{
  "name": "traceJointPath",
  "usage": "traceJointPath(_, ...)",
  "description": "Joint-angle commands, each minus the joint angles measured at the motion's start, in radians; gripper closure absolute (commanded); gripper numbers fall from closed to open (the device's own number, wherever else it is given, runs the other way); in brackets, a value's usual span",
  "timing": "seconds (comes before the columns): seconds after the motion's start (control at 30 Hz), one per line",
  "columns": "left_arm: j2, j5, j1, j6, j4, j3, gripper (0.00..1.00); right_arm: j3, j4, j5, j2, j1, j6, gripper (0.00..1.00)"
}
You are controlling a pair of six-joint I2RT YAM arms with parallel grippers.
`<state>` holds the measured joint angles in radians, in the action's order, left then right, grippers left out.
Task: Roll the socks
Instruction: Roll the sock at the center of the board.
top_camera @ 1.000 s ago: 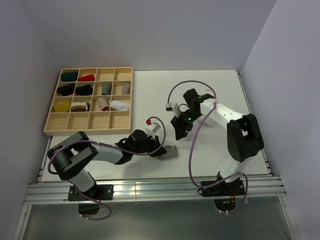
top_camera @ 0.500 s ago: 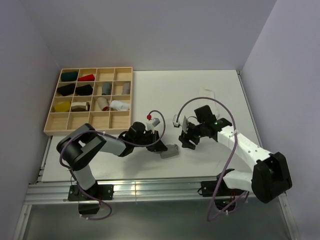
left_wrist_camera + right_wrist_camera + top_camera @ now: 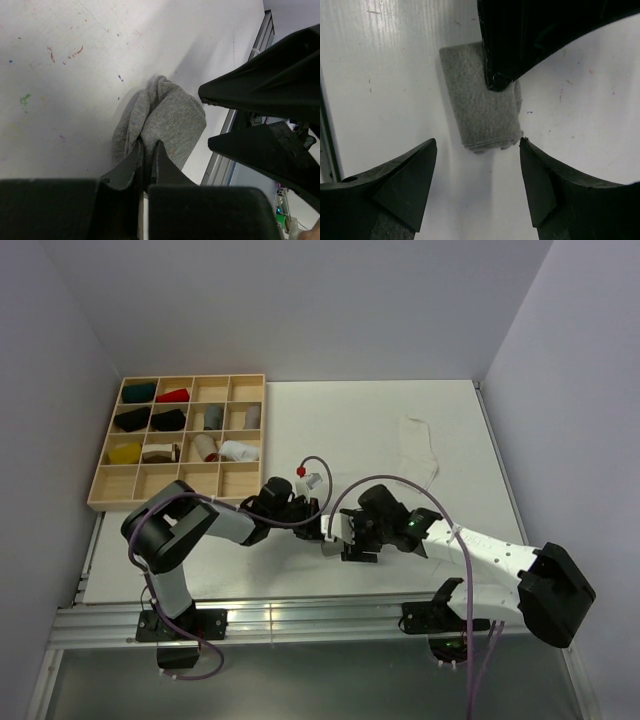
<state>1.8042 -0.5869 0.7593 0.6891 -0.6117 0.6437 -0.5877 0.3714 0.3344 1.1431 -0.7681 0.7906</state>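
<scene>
The grey sock [image 3: 167, 117], bunched into a short roll, lies near the table's front edge. My left gripper [image 3: 147, 150] is shut on its near fold. My right gripper [image 3: 477, 142] is open, its two fingers standing wide on either side of the grey sock's [image 3: 480, 115] free end, not touching it. In the top view the right gripper [image 3: 348, 537] meets the left gripper [image 3: 312, 530] over the grey sock [image 3: 330, 547], which is mostly hidden. The white sock [image 3: 420, 445] lies flat at the back right, away from both grippers.
A wooden tray [image 3: 150, 503] with many compartments stands at the back left, holding small red, yellow, green, black and grey cloth bundles. The table's front rail [image 3: 220, 160] runs just beyond the grey sock. The right arm's cable loops above the sock.
My right arm swung from mid-table down to the front, opened its jaws wider and came around the grey sock. The white sock is now uncovered. The left gripper kept its hold.
</scene>
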Motion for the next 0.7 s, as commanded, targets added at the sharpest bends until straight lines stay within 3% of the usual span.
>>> traceJointPath(0.0, 0.076, 0.052, 0.003, -0.059, 0.207, -0.029, 1.00, 0.017, -0.107, -0.073, 0.007, -0.042, 0.021, 0.25)
traceJointPath(0.33, 0.106, 0.012, -0.002, -0.063, 0.216, -0.007, 1.00, 0.016, -0.144, -0.123, 0.108, -0.103, 0.035, 0.29)
traceJointPath(0.53, 0.109, -0.033, -0.017, -0.066, 0.210, -0.006, 1.00, -0.003, -0.137, -0.136, 0.164, -0.102, 0.035, 0.47)
traceJointPath(0.67, 0.110, -0.051, -0.023, -0.063, 0.201, -0.003, 1.00, -0.020, -0.120, -0.129, 0.190, -0.102, 0.033, 0.66)
